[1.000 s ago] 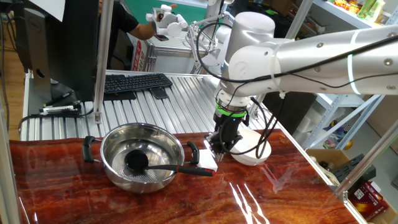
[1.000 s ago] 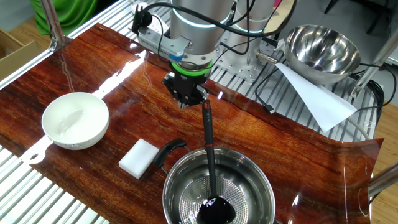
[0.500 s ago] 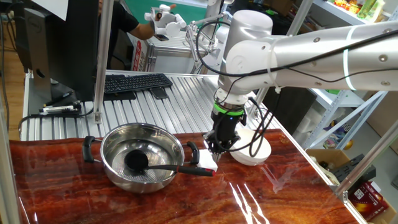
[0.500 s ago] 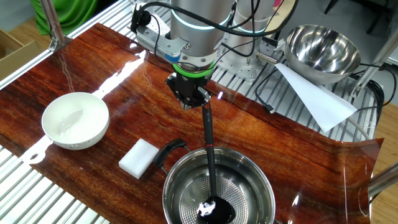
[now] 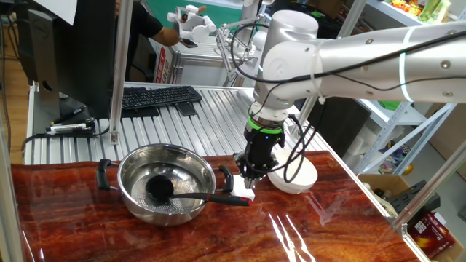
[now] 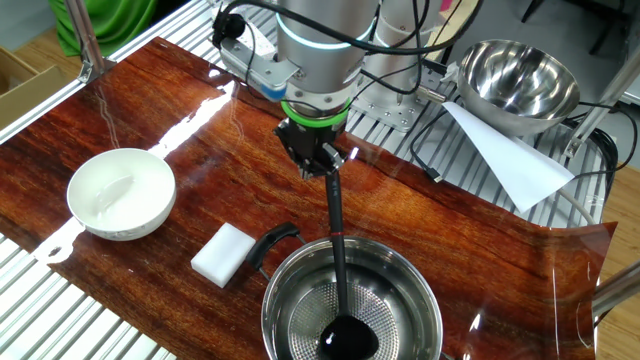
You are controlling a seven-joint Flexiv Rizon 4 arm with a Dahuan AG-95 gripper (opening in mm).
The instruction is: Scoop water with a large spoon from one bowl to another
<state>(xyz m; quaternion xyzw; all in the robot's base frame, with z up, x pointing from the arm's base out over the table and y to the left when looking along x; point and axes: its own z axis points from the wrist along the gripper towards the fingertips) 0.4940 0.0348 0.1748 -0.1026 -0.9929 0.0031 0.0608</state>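
moved: gripper (image 6: 322,168) has drifted slightly sideways and rolled; ladle cup barely shifted
gripper: closed above ladle (image 6: 338,262) handle's tip
ladle: cup low in steel pot (image 6: 400,275), handle running back toward gripper
target: white bowl (image 6: 121,193) beyond white block (image 6: 227,253)

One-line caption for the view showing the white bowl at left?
Gripper shut above ladle, cup resting in steel pot.

End effector (image 6: 322,168) closed above ladle (image 6: 339,262) handle tip; ladle cup rests in steel bowl (image 6: 290,300). White bowl (image 6: 121,193) well apart on desk (image 6: 180,120).
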